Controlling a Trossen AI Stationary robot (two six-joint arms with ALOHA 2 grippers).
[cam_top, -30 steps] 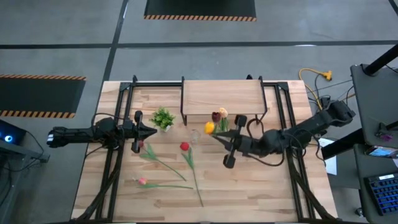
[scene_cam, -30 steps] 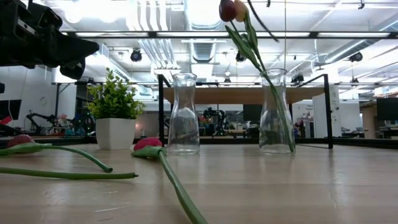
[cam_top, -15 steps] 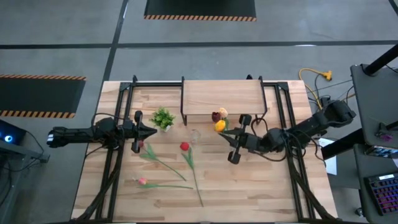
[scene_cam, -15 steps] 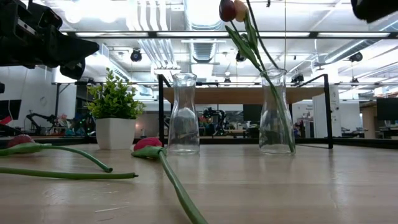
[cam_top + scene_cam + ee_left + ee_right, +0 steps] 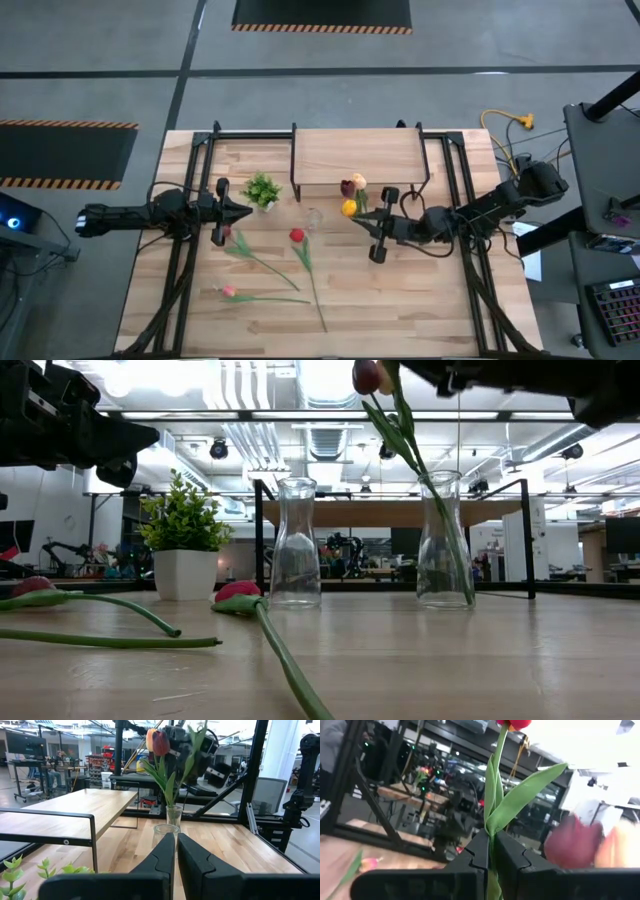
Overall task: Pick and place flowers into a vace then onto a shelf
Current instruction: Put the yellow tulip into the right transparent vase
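My right gripper hovers beside the filled glass vase and is shut on a yellow-orange tulip. That vase holds a maroon and a peach tulip and stands on the table in front of the shelf. An empty glass vase stands to its left. Three tulips lie flat on the table: a red one, a second red one and a pink one. My left gripper waits shut, left of the empty vase. My right gripper pinches the tulip's green stem between its two fingers, just below where the leaves branch off. The fingers come in roughly level from the table's right. The tulip is lifted clear and its head stands above the fingers; the stem's lower end is hidden.
A small potted plant stands left of the shelf. Black frame rails run along both sides of the table. Bare tabletop lies near the front right.
My right gripper, still shut on the yellow-orange tulip, has moved a little toward the table's right and down beside the filled vase; its arm has come into the top of the low view. The left arm and the tulips on the table have stayed put.
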